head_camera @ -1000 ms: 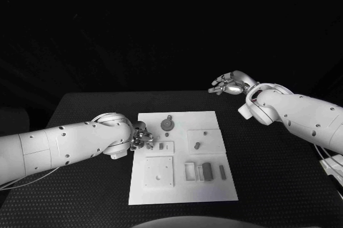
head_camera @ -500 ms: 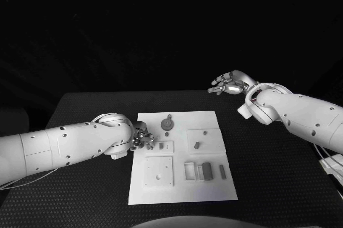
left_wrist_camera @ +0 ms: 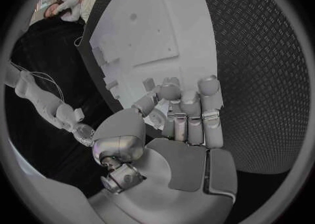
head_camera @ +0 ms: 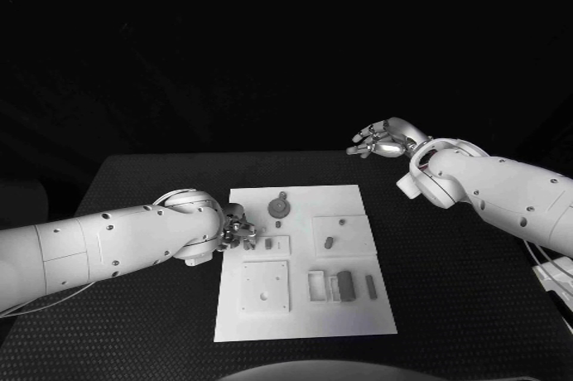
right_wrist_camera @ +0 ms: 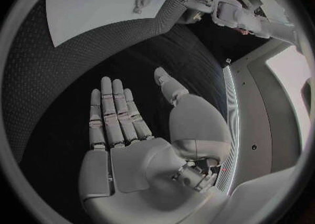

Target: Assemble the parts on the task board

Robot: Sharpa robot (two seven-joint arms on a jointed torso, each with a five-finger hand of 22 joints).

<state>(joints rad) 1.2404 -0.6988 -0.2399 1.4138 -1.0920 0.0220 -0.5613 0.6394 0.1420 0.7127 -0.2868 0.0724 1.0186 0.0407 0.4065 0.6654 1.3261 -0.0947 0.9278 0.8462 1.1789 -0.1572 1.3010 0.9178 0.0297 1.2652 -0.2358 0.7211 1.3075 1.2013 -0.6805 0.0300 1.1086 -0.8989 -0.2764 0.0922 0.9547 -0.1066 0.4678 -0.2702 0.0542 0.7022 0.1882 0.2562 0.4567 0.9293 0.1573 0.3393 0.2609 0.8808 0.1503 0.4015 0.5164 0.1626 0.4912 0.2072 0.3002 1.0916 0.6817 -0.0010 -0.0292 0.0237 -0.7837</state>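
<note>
Left hand [head_camera: 237, 229]: fingers curled in at the task board's left edge; whether they pinch a part, I cannot tell.
Right hand [head_camera: 382, 140]: flat, fingers spread, holding nothing, raised beyond the table's far right corner.
Task board [head_camera: 303, 315]: smooth white rectangular plate, mid-table.
Parts [head_camera: 346, 286]: small grey blocks and a round piece [head_camera: 278, 207] on the board.
Table [head_camera: 459, 290]: black, dimpled texture.

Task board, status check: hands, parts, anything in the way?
Left hand at task board left edge, fingers curled, grip unclear. Right hand open, raised past the table's far edge. Round part lies loose. Nothing blocking.
</note>
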